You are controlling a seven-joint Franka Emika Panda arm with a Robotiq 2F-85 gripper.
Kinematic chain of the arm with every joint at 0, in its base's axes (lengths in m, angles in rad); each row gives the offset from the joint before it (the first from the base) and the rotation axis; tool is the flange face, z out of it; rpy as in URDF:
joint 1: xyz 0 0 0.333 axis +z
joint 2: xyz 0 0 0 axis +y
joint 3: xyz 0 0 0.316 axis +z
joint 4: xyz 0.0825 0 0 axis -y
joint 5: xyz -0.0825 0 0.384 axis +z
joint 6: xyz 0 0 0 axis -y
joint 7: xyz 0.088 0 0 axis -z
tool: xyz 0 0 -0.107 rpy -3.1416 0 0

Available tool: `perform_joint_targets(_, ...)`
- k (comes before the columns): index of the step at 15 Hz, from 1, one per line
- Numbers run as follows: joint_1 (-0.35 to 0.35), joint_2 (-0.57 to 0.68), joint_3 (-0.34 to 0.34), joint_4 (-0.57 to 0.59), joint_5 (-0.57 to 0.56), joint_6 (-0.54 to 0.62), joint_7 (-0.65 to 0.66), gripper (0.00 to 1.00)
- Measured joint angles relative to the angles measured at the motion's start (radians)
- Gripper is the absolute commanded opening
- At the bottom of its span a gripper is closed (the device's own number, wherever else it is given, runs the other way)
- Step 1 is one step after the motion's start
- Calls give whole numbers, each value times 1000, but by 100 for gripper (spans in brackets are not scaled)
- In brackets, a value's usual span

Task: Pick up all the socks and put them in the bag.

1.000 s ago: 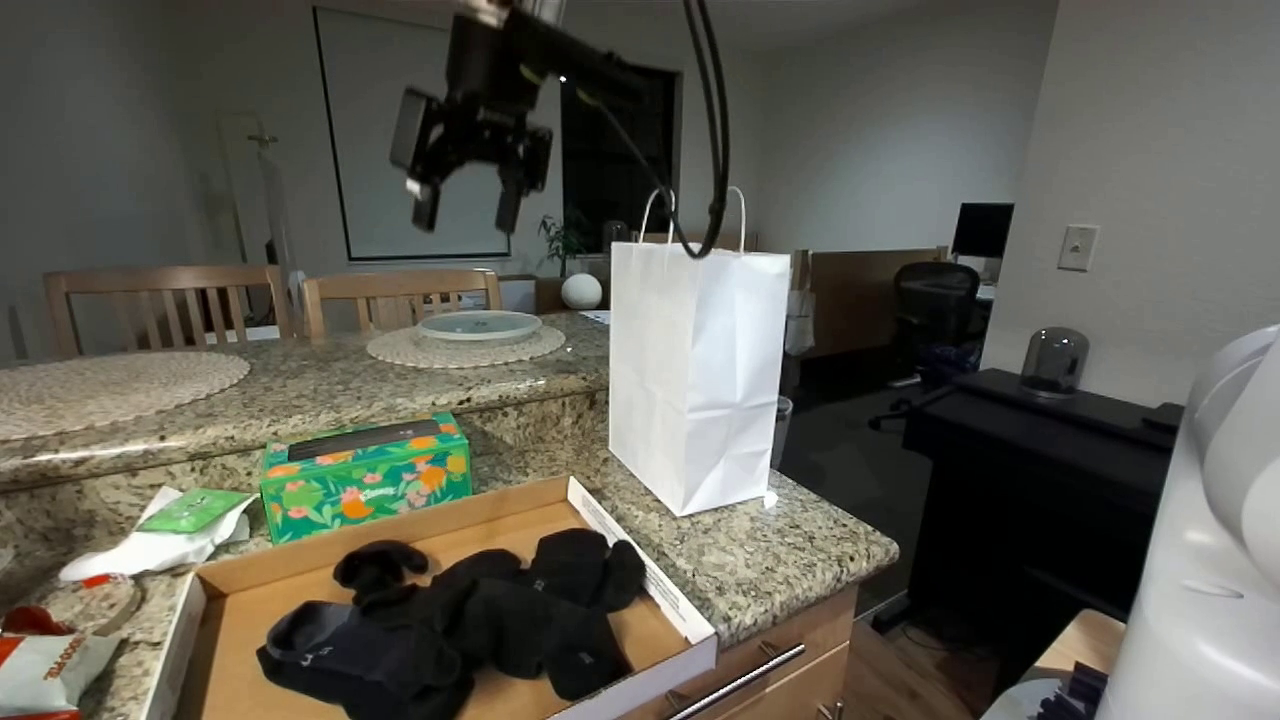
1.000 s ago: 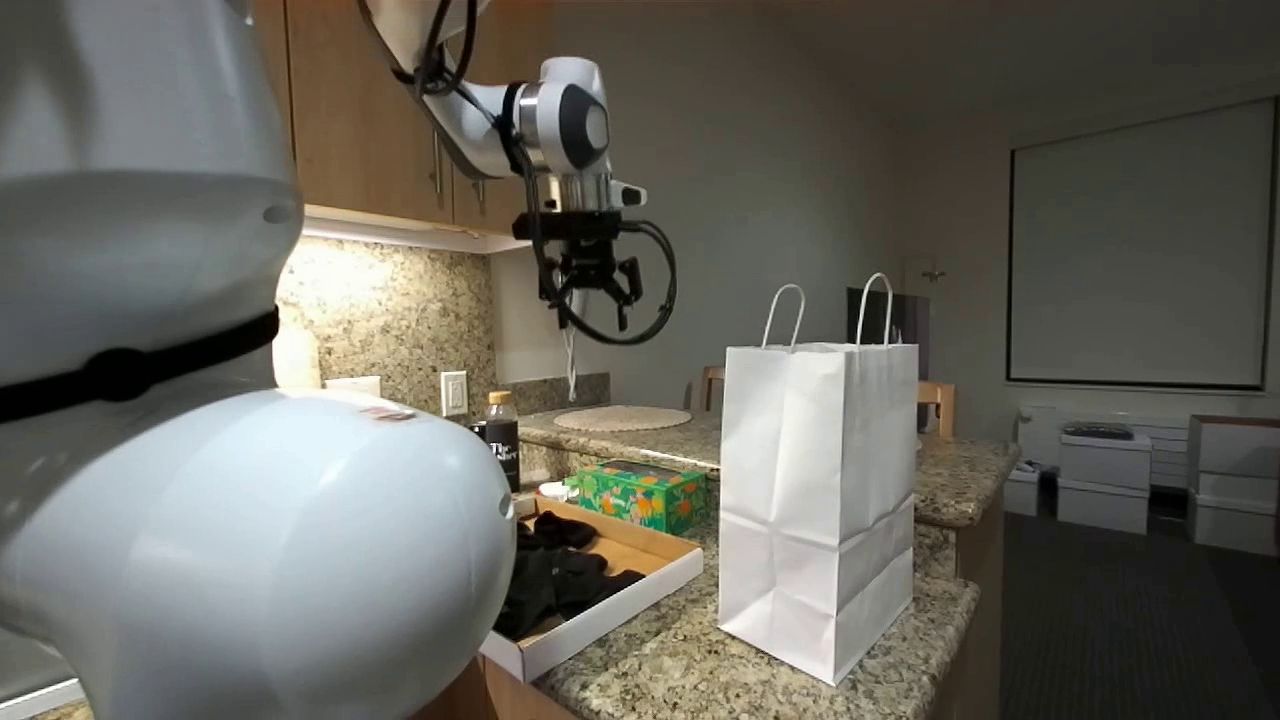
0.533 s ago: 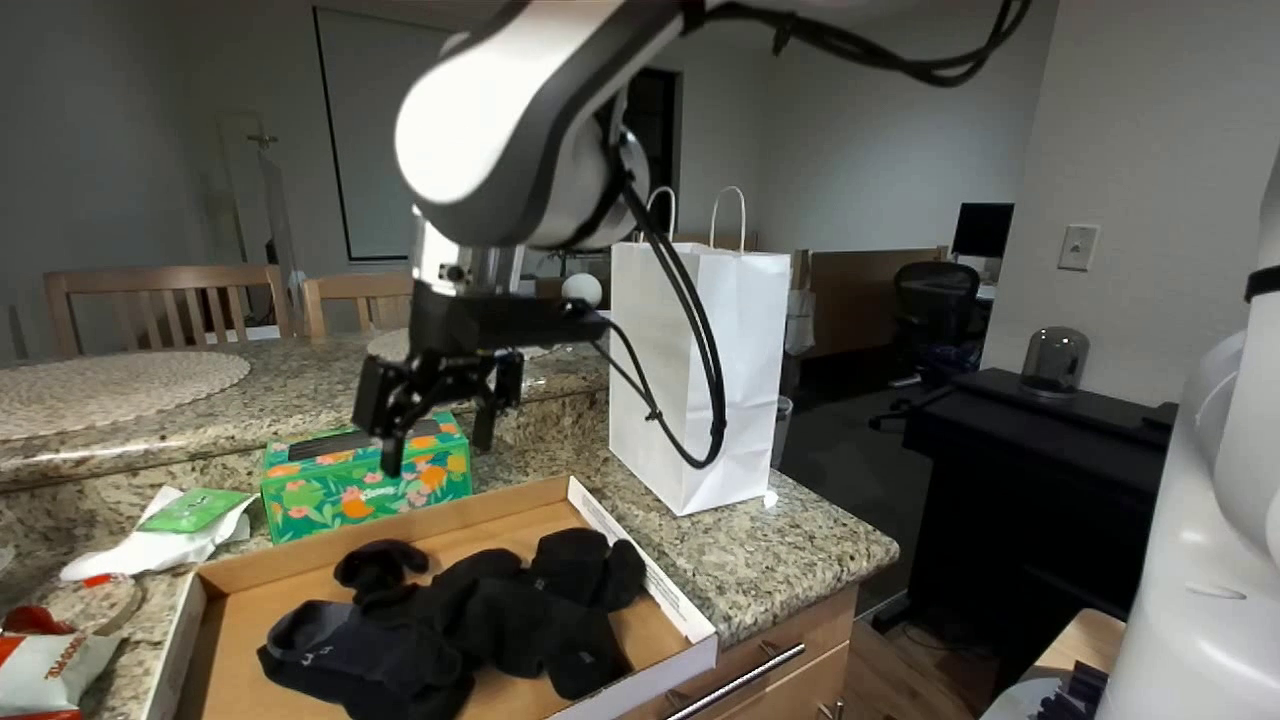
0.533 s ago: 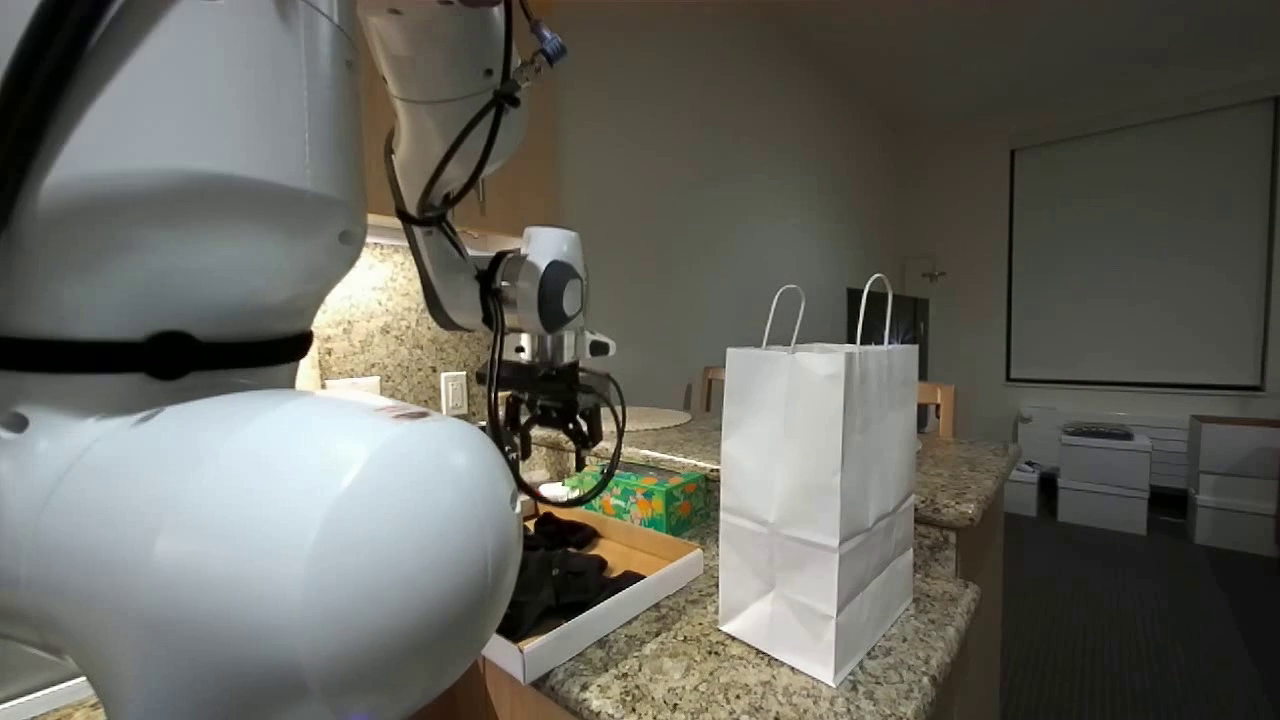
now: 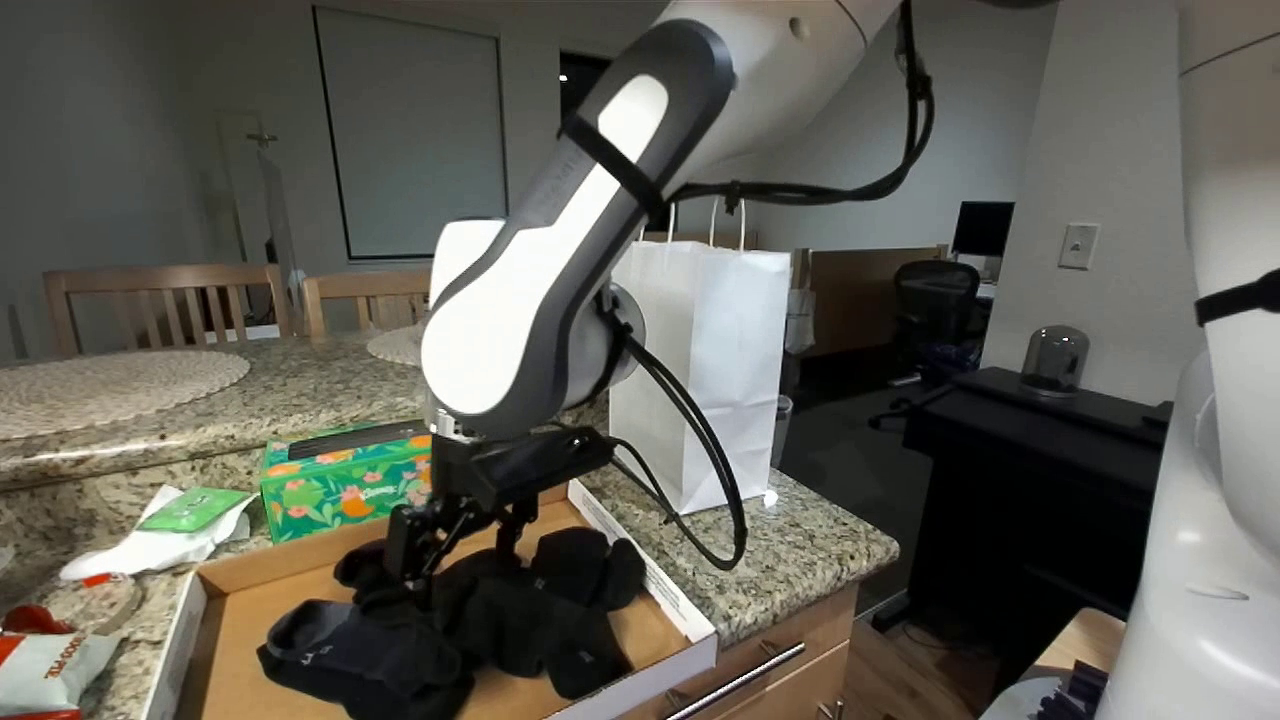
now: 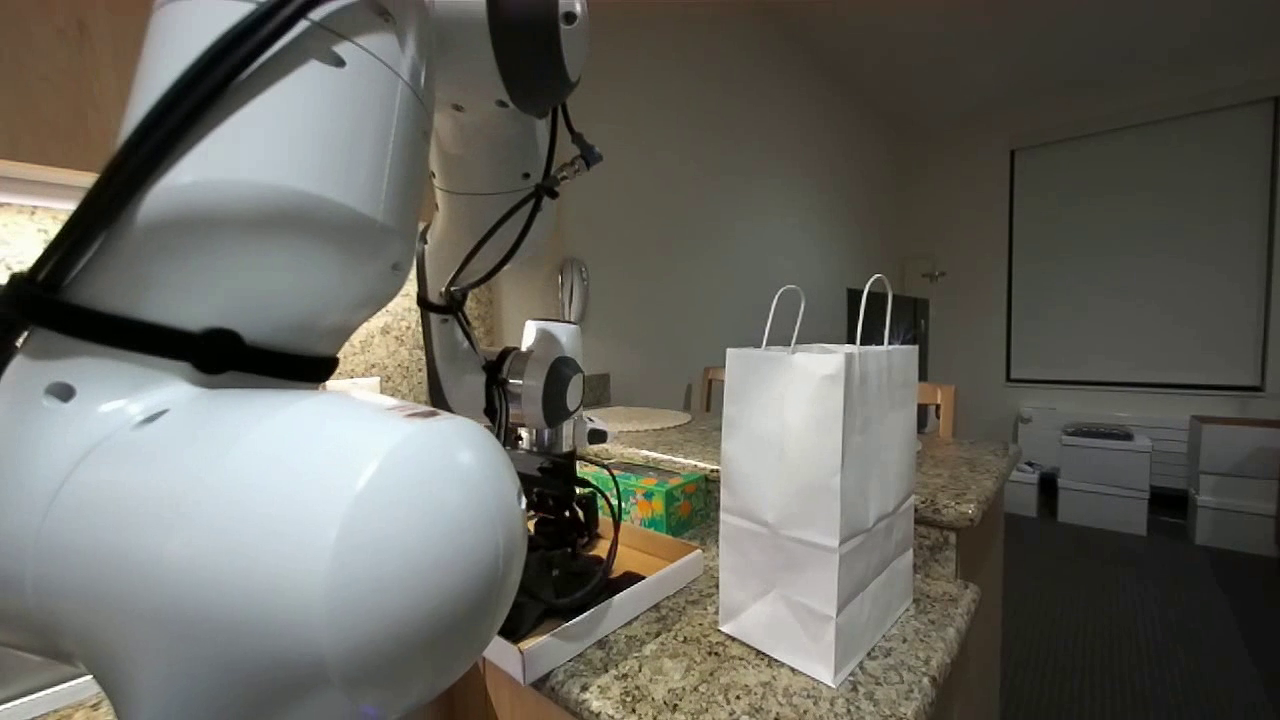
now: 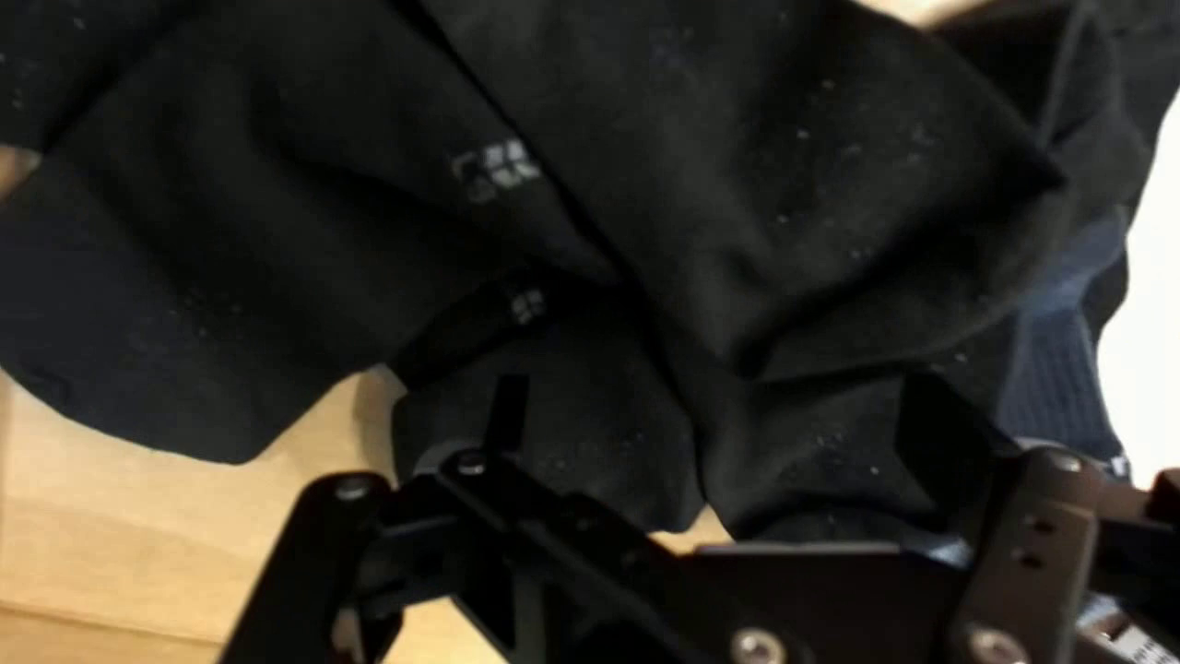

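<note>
While the gripper (image 5: 463, 578) points down over the socks (image 5: 530, 620) in the shallow cardboard tray (image 5: 230, 650), its two fingers (image 7: 506, 415) stand spread wide, with black fabric showing below them and across the gap between them in the wrist view. Directly under the gripper, the socks lie heaped over one another on the tray's brown floor; how many there are I cannot tell, so closely do they overlap. Some reach out on the near side of the gripper in an exterior view, one of them with a pale mark, and more lie to the right of it, close to the tray's edge. Small pale prints also show on the fabric beyond the fingers in the wrist view, and a blue ribbed stretch of it shows just beside one finger. Whether the fingers touch the fabric I cannot tell, black against black as they are.

Off to the right of the gripper in both exterior views, the tall white bag (image 5: 740, 370) stands upright on the stone countertop (image 5: 820, 540), outside the tray and well apart from the fingers. Behind the gripper, and partly hidden by it, a green flowered tissue box (image 5: 330, 490) sits just beyond the tray's edge. Farther out, to the left of the gripper in an exterior view, a small green packet (image 5: 198, 508) lies outside the tray.
</note>
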Motion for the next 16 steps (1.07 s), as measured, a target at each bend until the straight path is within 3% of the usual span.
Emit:
perform_joint_targets(5, 18, 48, -33, 0, -77, -34, 7, 100)
perform_joint_targets(6, 22, 54, -33, 2, -83, -35, 7, 75)
perform_joint_targets(7, 25, 57, -35, 4, -86, -37, 7, 74)
perform_joint_targets(12, 34, 59, -57, 10, -92, -37, 14, 42)
perform_joint_targets(16, 63, 59, -107, 12, -163, -38, 105, 16)
